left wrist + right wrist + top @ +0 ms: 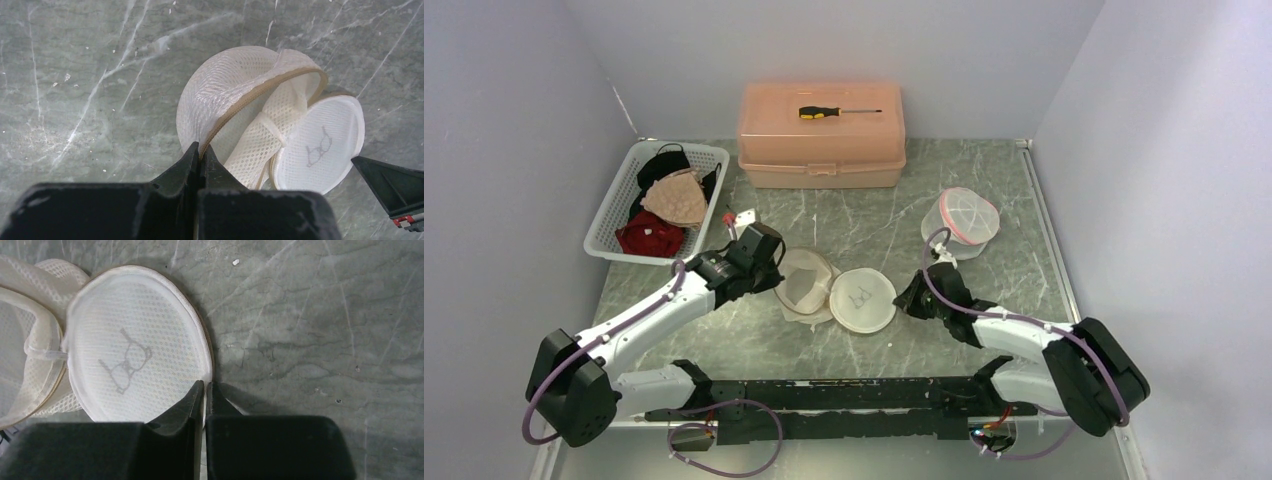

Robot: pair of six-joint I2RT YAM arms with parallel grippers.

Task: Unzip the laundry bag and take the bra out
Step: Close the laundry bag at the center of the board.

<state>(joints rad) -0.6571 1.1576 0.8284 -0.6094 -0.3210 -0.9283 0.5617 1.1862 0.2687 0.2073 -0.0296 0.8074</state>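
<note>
The left gripper [200, 150] is pinched shut on the zipper rim of the laundry bag [864, 300], and the right gripper [204, 389] is clamped on its opposite edge. The bag is spread open on the table [874, 215], its two halves laid side by side, left to right.

left pincer [200, 148] clamped tight; right pincer [204, 386] pinched closed; both angled inward, only the right one low
</note>
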